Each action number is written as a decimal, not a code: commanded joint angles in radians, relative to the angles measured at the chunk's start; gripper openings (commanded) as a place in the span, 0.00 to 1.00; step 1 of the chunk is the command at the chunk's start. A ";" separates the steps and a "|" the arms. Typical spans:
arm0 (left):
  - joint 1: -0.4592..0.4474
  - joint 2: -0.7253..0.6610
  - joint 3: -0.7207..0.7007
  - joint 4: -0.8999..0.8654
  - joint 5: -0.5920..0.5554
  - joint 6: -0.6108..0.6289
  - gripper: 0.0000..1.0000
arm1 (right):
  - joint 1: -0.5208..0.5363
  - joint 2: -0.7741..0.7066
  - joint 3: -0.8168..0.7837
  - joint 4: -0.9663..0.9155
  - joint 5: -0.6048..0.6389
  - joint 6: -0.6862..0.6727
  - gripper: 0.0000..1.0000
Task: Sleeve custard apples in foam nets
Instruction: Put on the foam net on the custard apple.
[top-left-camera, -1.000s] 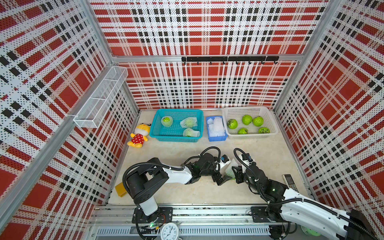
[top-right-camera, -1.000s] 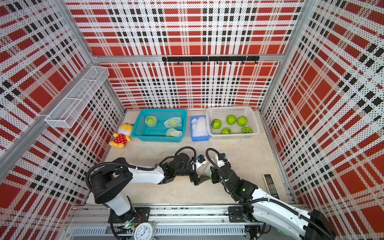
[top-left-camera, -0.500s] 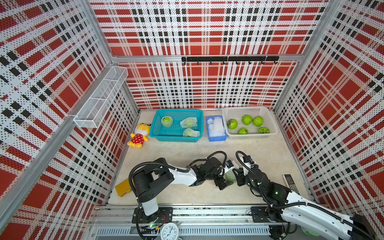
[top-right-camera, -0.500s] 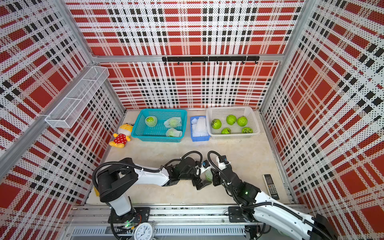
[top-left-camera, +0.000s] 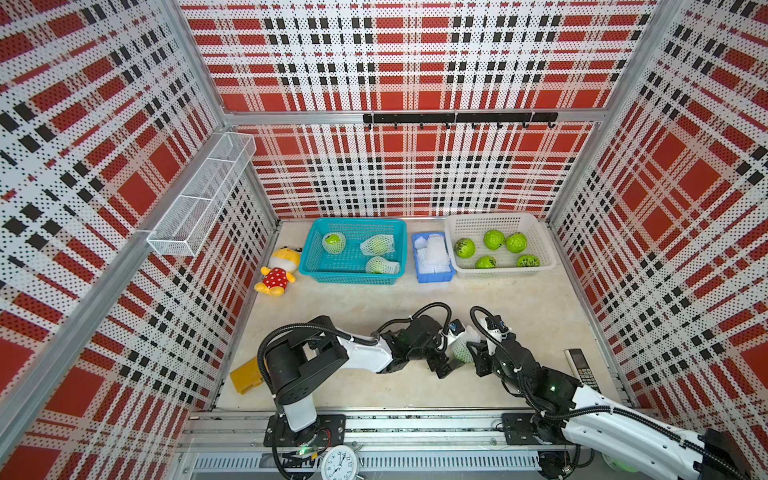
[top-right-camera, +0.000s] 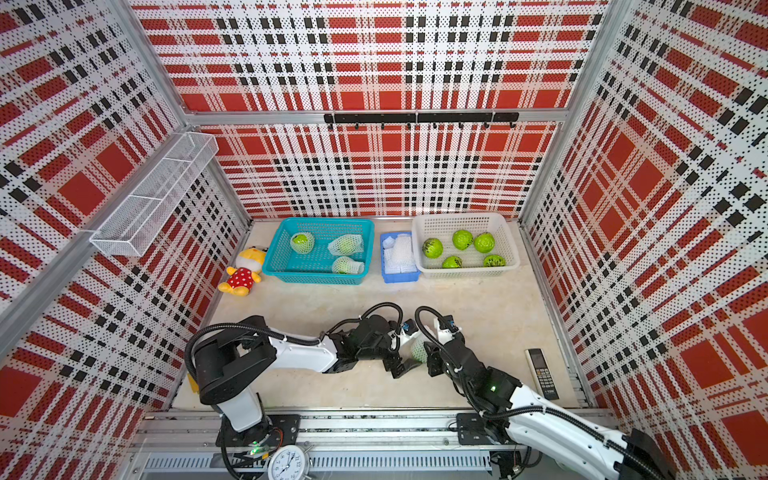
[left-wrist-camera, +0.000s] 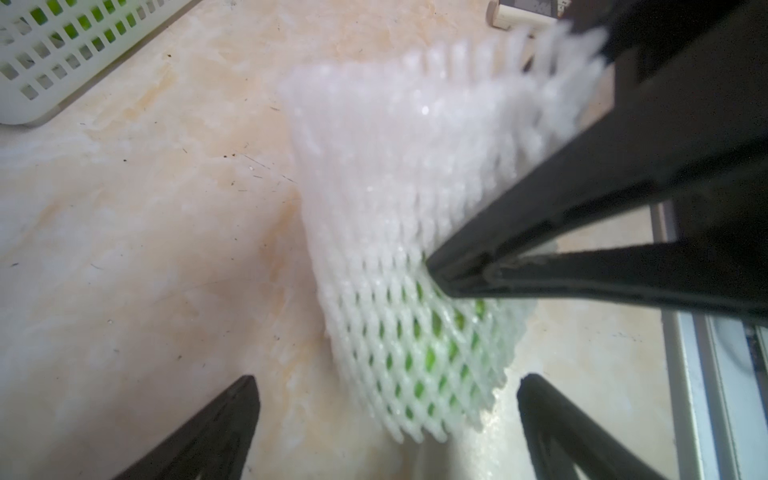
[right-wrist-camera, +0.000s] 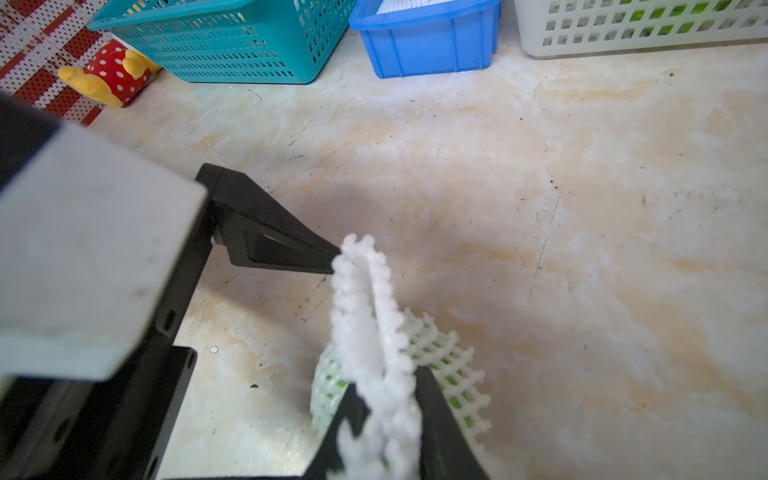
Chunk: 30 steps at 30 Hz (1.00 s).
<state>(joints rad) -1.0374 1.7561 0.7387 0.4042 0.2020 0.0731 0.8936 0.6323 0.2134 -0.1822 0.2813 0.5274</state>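
**Net pinched by its empty end, fruit low in the sleeve**

Near the front edge of the table (top-left-camera: 374, 307), about mid-width, the right gripper (right-wrist-camera: 390, 399) is closed on the flattened, empty end of a foam net (left-wrist-camera: 386, 174). A custard apple (left-wrist-camera: 432, 361) shows green through the mesh at the net's other end. The left gripper (left-wrist-camera: 388, 392) is spread wide with one finger on either side of that bulging end, and it holds nothing.

The fruit appears to sit close to the net's frilled mouth. A lift or tug on the empty end could therefore let it slide out and roll across the table. If the left jaws close off the fruit, they would likely catch only soft mesh and bunch it instead of steadying the apple. The two grippers also work almost tip to tip, so a small misjudged move could knock their fingers together.

The pictures do not show whether the fruit rests on the table or hangs just above it. The mesh and a right finger hide its far side, so how fully it is covered is unclear. In both top views the arms crowd the spot, and the net's upper part is blurred in the left wrist view.
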 joint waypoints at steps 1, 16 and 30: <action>0.011 -0.024 -0.018 0.042 0.002 -0.016 0.95 | 0.008 -0.010 -0.014 0.009 0.009 0.011 0.23; 0.022 -0.031 -0.005 0.042 0.042 -0.013 0.54 | 0.010 -0.008 -0.011 0.003 0.018 0.008 0.24; 0.023 -0.110 -0.086 0.046 0.020 0.019 0.64 | 0.009 0.010 0.001 0.020 0.038 0.000 0.24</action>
<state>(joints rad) -1.0214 1.6745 0.6708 0.4305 0.2310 0.0795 0.8974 0.6365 0.2134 -0.1902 0.3016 0.5274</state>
